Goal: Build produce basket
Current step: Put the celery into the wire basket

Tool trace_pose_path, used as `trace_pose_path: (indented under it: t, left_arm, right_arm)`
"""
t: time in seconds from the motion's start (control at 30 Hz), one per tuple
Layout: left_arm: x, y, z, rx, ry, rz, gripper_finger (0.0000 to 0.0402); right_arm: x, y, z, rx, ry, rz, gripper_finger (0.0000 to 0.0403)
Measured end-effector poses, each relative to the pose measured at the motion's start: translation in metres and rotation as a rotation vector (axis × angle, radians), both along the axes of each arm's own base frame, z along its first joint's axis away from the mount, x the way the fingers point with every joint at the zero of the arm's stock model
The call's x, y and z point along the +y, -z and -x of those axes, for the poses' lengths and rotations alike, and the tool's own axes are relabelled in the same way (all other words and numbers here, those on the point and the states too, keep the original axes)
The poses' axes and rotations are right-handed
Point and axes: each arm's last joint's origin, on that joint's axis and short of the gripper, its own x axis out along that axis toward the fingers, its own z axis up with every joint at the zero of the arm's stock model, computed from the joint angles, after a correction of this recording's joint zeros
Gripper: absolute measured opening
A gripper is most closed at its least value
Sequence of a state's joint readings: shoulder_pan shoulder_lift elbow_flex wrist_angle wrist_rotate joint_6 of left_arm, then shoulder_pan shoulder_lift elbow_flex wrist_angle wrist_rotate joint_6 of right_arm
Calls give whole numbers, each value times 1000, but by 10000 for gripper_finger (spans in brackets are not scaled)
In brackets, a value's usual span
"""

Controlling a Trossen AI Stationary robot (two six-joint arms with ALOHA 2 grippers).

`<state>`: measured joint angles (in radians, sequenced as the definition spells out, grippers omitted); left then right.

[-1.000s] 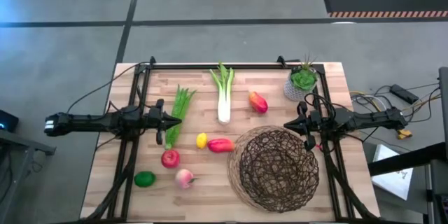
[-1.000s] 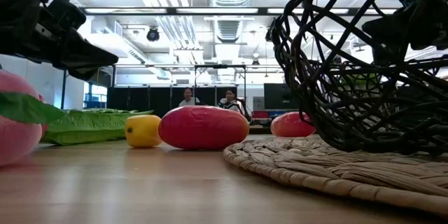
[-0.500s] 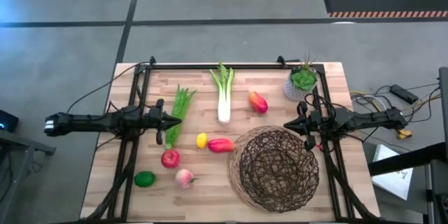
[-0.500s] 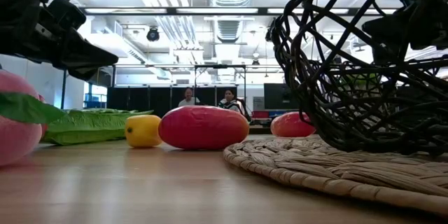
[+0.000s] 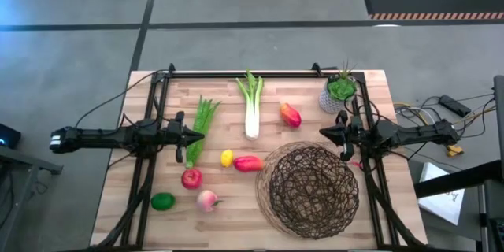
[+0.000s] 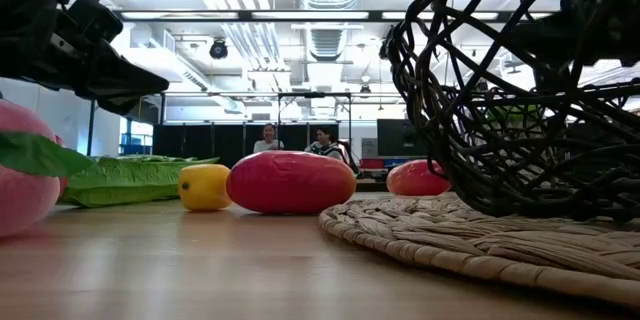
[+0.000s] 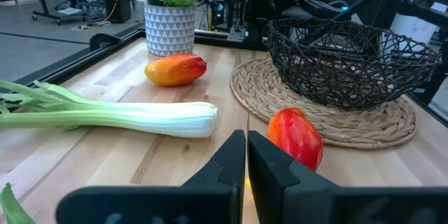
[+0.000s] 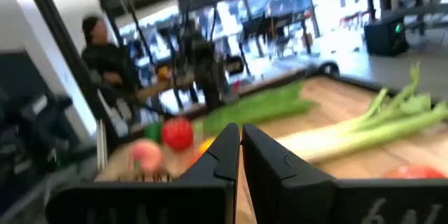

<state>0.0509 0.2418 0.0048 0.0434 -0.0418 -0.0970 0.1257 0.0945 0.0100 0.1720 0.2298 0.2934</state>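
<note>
I'm seeing right hand (image 5: 329,134) hovering pressed together just beyond basket (image 5: 309,190) rim; left hand (image 5: 189,134) pressed together, waiting over beans (image 5: 200,129)

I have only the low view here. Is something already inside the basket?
Observer: No. From above, the basket is empty.
Operator: The dark shape at my upper left, what is it doing?
Observer: That is the left hand. It hangs at the edge of the green beans, shut, holding nothing.
Operator: Is any fruit hidden from me?
Observer: Yes, a lime near the table corner on the left arm's side, close to the apple.
</note>
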Motion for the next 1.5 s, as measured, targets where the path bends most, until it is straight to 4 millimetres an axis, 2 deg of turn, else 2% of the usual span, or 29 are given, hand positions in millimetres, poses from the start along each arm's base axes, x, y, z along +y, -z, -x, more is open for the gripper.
trace_pose_path:
  t: [0.13, 0.2, 0.33, 0.5, 0.67, 0.77, 0.9, 1.0, 1.17, 1.27, 1.37, 1.5]
  left_arm:
    - [0, 0, 0, 0, 0, 0, 0]
    - [0, 0, 0, 0, 0, 0, 0]
    - [0, 0, 0, 0, 0, 0, 0]
    - [0, 0, 0, 0, 0, 0, 0]
    - [0, 0, 0, 0, 0, 0, 0]
    - [0, 0, 0, 0, 0, 0, 0]
    - [0, 0, 0, 0, 0, 0, 0]
    - [0, 0, 0, 0, 0, 0, 0]
    - [0, 0, 0, 0, 0, 0, 0]
    - [0, 0, 0, 0, 0, 0, 0]
    - [0, 0, 0, 0, 0, 0, 0]
    - [0, 0, 0, 1, 0, 0, 0]
  right_arm:
    - [-3, -8, -7, -54, 88, 73, 15]
    - [-6, -6, -13, -26, 170, 110, 22]
    - [-16, 3, -35, 213, 256, 133, 53]
    - [-27, -9, -68, 421, 298, 150, 113]
    - [-40, -19, -113, 671, 297, 107, 180]
    - [-49, -34, -149, 701, 240, 68, 219]
    - [-58, -38, -199, 790, 147, 41, 269]
    - [-66, -45, -237, 822, 144, 44, 304]
    - [-82, -37, -296, 896, 171, -22, 351]
    - [-94, -31, -324, 923, 215, -102, 364]
    - [-108, -17, -344, 978, 329, -146, 365]
    - [-121, 1, -355, 1078, 507, -192, 365]
